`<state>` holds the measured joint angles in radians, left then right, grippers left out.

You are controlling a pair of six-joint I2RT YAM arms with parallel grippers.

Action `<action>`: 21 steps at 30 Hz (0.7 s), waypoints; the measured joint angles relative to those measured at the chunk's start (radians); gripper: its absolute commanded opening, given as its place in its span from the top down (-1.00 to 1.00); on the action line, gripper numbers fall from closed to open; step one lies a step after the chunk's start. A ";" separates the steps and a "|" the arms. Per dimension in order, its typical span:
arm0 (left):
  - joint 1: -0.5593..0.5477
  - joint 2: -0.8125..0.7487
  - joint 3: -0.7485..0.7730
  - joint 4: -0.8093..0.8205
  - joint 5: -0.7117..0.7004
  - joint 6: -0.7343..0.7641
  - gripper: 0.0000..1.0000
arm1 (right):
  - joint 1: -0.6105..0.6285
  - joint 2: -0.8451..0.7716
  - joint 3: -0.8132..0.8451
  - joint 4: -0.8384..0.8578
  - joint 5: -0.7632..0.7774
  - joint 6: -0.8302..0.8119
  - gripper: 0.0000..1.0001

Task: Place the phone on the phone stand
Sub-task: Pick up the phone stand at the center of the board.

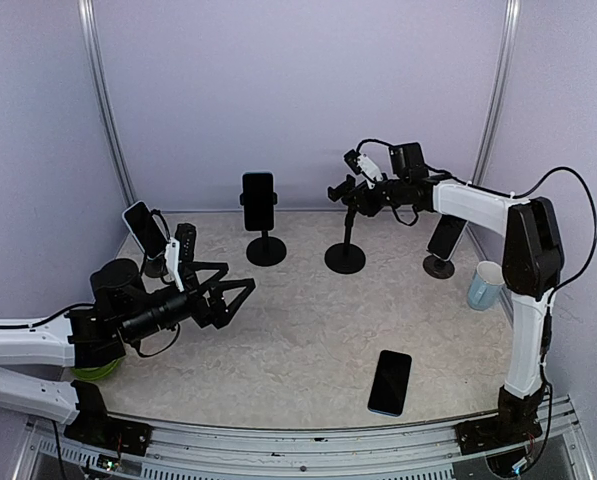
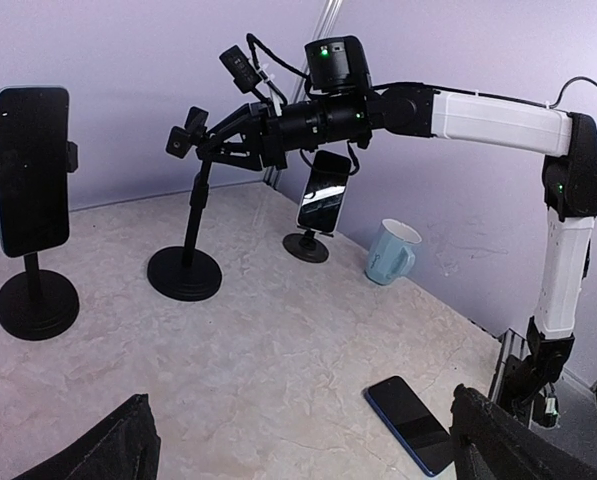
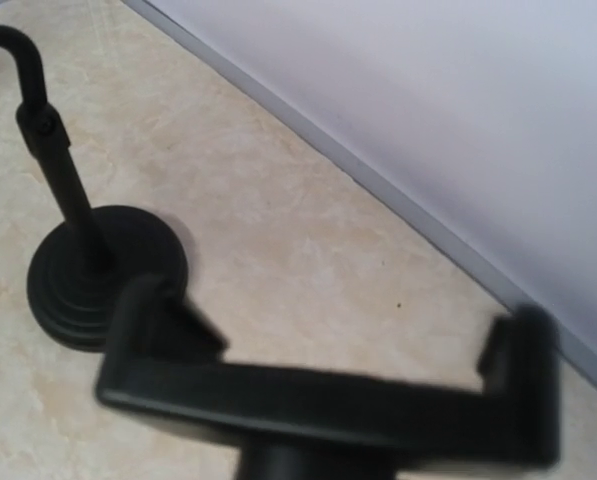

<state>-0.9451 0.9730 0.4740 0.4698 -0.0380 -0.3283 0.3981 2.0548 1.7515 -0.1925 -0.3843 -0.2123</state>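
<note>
Near edge: phone lies flat and face up on the worktop, right of centre, nothing touching it.

Left pincer hovers high over the left side, fingers spread wide, empty, well apart from the phone.

Mid-field: empty stand, round base, upright stem, bare cradle on top.

Right pincer is up at that cradle. Touching or just beside it: cannot tell; partly closed and still closing.

Back centre: another stand, already loaded with a handset.

Judgement: pickup not yet begun, and the right arm looks to be tending the cradle. The next move calls for gripping the thin, flat phone by its long edges, then lifting it into the cradle.
</note>
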 measured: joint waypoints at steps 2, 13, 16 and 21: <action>-0.001 0.000 -0.003 0.000 -0.001 0.000 -0.97 | 0.000 0.010 0.014 -0.008 -0.006 -0.003 0.73; -0.006 0.001 -0.014 0.001 -0.001 0.000 -0.97 | 0.000 0.001 0.000 -0.006 -0.047 -0.043 1.00; -0.006 0.005 -0.014 0.002 0.000 0.000 -0.97 | -0.001 -0.034 -0.045 0.002 -0.074 -0.060 1.00; -0.011 0.010 -0.014 0.012 0.008 0.001 -0.97 | 0.000 -0.113 -0.146 -0.016 -0.166 -0.076 1.00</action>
<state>-0.9562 0.9833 0.4599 0.4820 -0.0299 -0.3271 0.3977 1.9419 1.6058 -0.2085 -0.5499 -0.2882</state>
